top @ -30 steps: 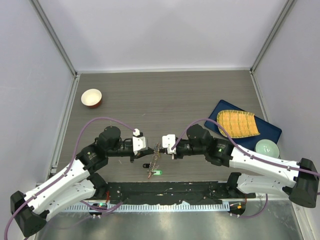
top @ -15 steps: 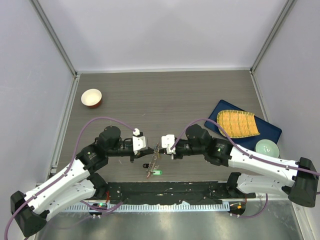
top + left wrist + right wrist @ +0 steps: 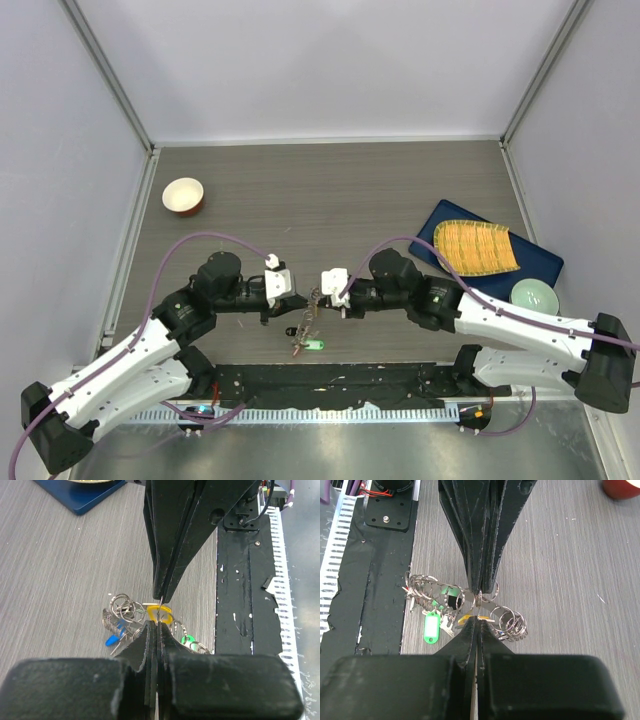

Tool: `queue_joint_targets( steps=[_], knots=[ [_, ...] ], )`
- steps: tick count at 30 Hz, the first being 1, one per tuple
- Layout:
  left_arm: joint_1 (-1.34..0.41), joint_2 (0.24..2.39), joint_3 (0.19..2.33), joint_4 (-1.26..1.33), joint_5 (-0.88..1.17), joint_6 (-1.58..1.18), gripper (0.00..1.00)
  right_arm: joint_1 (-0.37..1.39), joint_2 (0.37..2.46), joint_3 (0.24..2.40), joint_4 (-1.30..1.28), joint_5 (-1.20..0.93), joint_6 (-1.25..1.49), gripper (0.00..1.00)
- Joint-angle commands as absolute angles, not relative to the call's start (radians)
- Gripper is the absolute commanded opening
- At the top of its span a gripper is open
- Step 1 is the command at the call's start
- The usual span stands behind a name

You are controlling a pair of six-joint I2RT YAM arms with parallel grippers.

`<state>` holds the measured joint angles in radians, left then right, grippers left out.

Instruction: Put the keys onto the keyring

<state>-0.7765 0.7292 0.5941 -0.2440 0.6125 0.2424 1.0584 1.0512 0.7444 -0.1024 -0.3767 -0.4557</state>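
Ana: Silver keys (image 3: 307, 328) sit in one bunch in the middle of the table (image 3: 400, 190), close to its near edge, just under the place where the two arms meet. Do you see the grip?

Ben: Yes. The left fingers (image 3: 150, 636) are clenched, and the right fingers (image 3: 466, 639) are clenched too. Their tips come almost nose to nose, and both seem to pinch the same thin bit of metal (image 3: 481, 599). I think it is a wire loop of the bunch.

Ana: How should this step be done well?

Ben: In my opinion one side must hold firm, and the other must turn or slide very slowly, so the loop opens and does not jump out. A hard pull apart could bend it or drop everything.

Ana: What can we not see?

Ben: Quite much. The tips cover the exact pinch point, so I cannot tell if they hold a ring or the hole of a key. I cannot say which one is the keyring; there are several small rings (image 3: 512, 622). The yellow tag (image 3: 159, 614) is half behind the fingers, while the blue tag (image 3: 114, 639) and the green tag (image 3: 431, 627) are clear. I also cannot tell whether the bunch rests on the table or hangs a little above it.
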Motion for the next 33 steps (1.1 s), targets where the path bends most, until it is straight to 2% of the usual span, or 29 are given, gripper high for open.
queue_joint_targets(
  steps=[1, 22, 33],
  knots=[
    [-0.773, 0.709, 0.612, -0.106, 0.637, 0.206, 0.0, 1.068, 1.065, 0.788, -0.061, -0.384, -0.426, 0.01],
    [-0.779, 0.71, 0.578, -0.02, 0.632, 0.098, 0.0, 1.074, 1.048, 0.755, 0.084, -0.356, -0.385, 0.01],
    [-0.833, 0.671, 0.482, 0.139, 0.499, 0.005, 0.0, 1.078, 1.02, 0.723, 0.169, -0.406, -0.396, 0.01]
  ],
)
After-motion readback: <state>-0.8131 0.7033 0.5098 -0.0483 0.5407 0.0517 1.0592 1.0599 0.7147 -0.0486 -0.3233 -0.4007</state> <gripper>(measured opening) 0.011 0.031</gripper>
